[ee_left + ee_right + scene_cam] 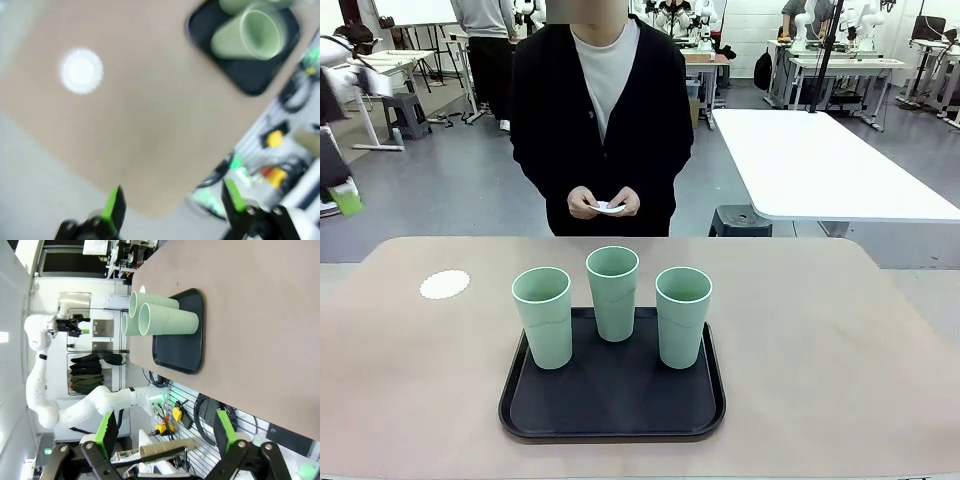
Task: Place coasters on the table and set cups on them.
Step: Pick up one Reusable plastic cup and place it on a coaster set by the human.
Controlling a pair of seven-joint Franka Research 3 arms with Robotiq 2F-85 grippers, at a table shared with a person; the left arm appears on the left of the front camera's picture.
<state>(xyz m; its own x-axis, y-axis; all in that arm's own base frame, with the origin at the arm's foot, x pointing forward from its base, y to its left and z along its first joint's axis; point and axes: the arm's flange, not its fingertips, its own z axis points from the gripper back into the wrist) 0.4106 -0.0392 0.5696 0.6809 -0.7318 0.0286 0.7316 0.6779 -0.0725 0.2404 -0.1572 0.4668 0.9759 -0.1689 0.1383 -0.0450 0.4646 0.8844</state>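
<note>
1. Coaster-laying is the step in hand, I judge. Front view: one coaster (444, 285) lies flat at the far left of the worktop (840, 340), well apart from the tray (612, 405). The person's hands (582, 206) hold more coasters (609, 208); how many is unclear. All three cups (613, 290) stand upright on the tray, none on a coaster.
2. Left wrist view, blurred: the left hand (172, 200) hangs over the worktop's edge, fingers wide apart, gripping nothing. The coaster shows ahead as a white round with a scalloped rim.
3. Right wrist view: the right hand (166, 430) is wide open and empty, off the worktop's near edge. The cups are pale mint, tapered and handleless.
4. Next, probably: the held coasters go down, then a cup is gripped by its wall and set centred on a coaster.
</note>
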